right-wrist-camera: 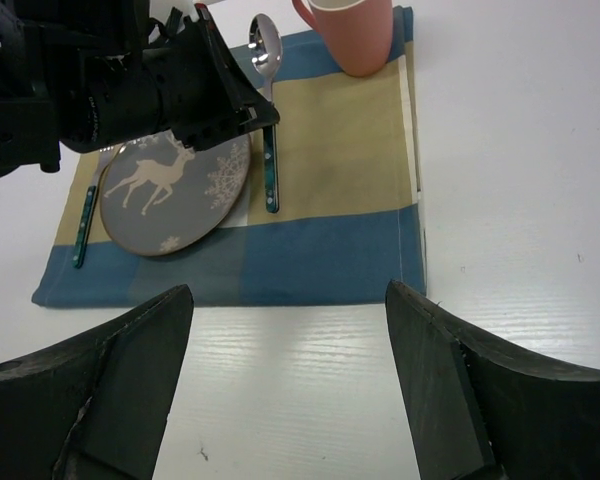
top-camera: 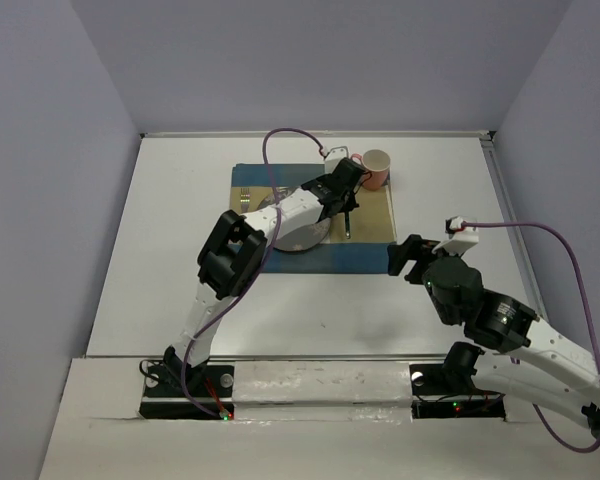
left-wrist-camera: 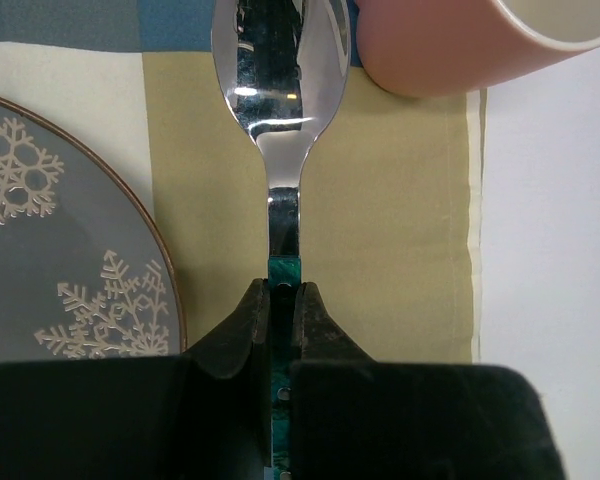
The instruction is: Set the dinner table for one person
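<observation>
- Layout: the large white rectangular dinner table carried a blue, tan and white patchwork cloth mat toward its far edge, about mid-width.
- On the mat: a round grey plate printed with a white reindeer and snowflakes; a teal-handled steel fork by the mat's left edge; a pink ceramic mug at the mat's far right corner.
- State, left gripper: fingers drawn together, clamped on the teal handle of the steel spoon.
- The spoon sat over the tan band between the plate rim and the mat's right edge. Could not tell whether it rested on the cloth or hung just off it.
- Key relation: the spoon's long axis ran near-to-far, parallel to the mat's right edge. Its bowl pointed straight ahead of the left fingers, just beside the mug.
- State, right gripper: fingers wide apart, nothing between them. It hovered over bare table off the mat's near right corner, well apart from the spoon.
- Judgement: the left arm is the nearer one, so letting go of the spoon falls to it.
</observation>
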Action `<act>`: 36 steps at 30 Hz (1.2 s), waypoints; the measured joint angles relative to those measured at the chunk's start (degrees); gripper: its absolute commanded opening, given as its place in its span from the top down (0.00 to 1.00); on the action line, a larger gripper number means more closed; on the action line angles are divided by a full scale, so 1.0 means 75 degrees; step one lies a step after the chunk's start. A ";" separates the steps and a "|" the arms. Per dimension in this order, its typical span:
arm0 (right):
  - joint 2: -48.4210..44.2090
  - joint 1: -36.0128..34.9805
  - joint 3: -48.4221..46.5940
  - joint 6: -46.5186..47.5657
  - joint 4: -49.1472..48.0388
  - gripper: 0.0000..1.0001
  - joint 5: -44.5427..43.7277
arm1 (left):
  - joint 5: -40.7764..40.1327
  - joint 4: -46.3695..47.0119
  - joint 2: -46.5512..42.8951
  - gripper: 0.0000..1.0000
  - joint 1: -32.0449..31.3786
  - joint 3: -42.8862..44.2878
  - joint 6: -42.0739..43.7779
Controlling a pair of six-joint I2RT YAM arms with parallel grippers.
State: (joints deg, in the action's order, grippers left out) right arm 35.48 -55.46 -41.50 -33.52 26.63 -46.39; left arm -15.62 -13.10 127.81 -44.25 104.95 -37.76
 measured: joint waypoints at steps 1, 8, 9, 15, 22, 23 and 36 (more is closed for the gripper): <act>0.0017 0.0000 0.0009 -0.0029 0.0003 0.17 0.0000 | 0.0012 0.0006 0.0000 1.00 0.0000 0.0003 -0.0026; 0.0169 0.0000 0.0032 -0.0146 0.0006 0.17 0.0003 | 0.0096 0.0061 0.0169 1.00 -0.0023 -0.0035 -0.0160; 0.0184 0.0000 0.0052 -0.0160 0.0006 0.17 0.0006 | 0.0099 0.0058 0.0187 1.00 -0.0026 -0.0061 -0.0169; 0.0207 0.0000 0.0160 -0.0236 0.0052 0.17 0.0006 | 0.0169 0.0108 0.0286 1.00 -0.0050 -0.0169 -0.0207; 0.0239 0.0000 0.0160 -0.0309 0.0052 0.17 0.0009 | 0.0262 0.0178 0.0583 1.00 -0.0050 -0.0163 -0.0239; 0.0242 0.0000 0.0160 -0.0309 0.0052 0.17 0.0009 | 0.0283 0.0187 0.0667 1.00 -0.0050 -0.0160 -0.0268; 0.0379 0.0000 0.0283 -0.0315 0.0052 0.17 0.0006 | 0.0326 0.0283 0.0734 0.79 -0.0050 -0.0105 -0.0358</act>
State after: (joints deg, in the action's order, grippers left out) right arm 38.33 -55.46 -39.38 -35.88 27.03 -46.35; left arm -13.17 -10.98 133.32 -44.62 104.16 -40.45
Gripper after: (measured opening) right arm 0.831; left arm 0.205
